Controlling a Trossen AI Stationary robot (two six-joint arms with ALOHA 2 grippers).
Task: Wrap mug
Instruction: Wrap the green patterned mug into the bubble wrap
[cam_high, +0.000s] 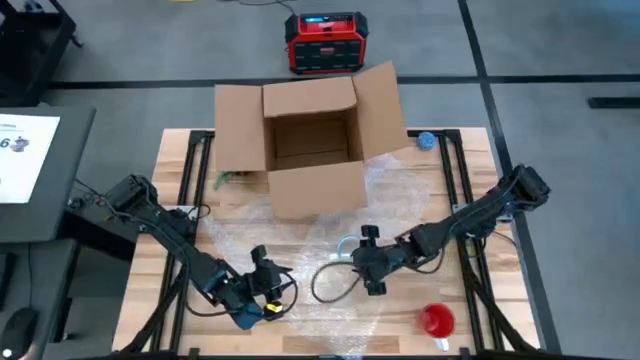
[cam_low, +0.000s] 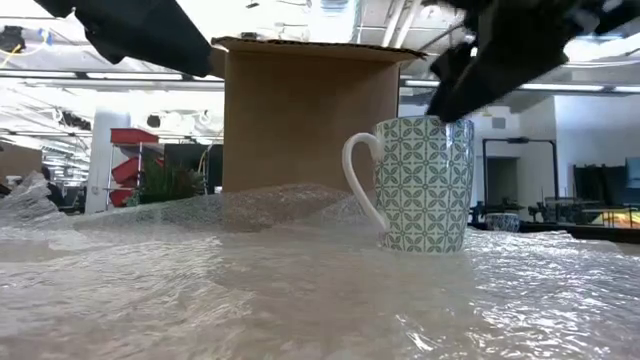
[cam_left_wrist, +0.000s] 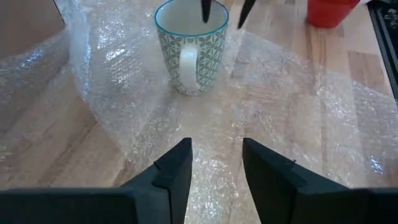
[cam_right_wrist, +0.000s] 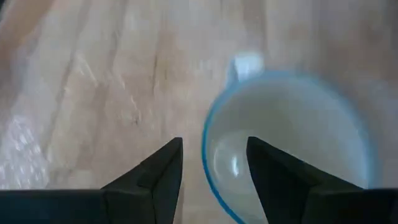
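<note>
Wooden boards make up the tabletop, and a big sheet of bubble wrap lies spread over most of it. At the back of the tabletop stands an open cardboard box with its flaps up. On the floor behind the box sits a red and black machine.

The mug stands upright on the bubble wrap, near the middle of the tabletop and in front of the box. It is white with a green leaf pattern and a blue-green rim. Its handle points toward the left arm's side.

The right hand hangs right over the mug. Its two fingers are spread apart and hold nothing. In the right wrist view, one finger is over the inside of the mug and the other is outside, with the rim between them. The pictures do not show if a finger touches the rim.

The left hand is low over the bubble wrap at the front of the tabletop, near the mug but apart from it. Its fingers are open too, and they point at the mug's handle. Nothing is in them.

A red cup stands near the front right corner of the tabletop. A small blue thing lies by the back right edge, beside the box.
</note>
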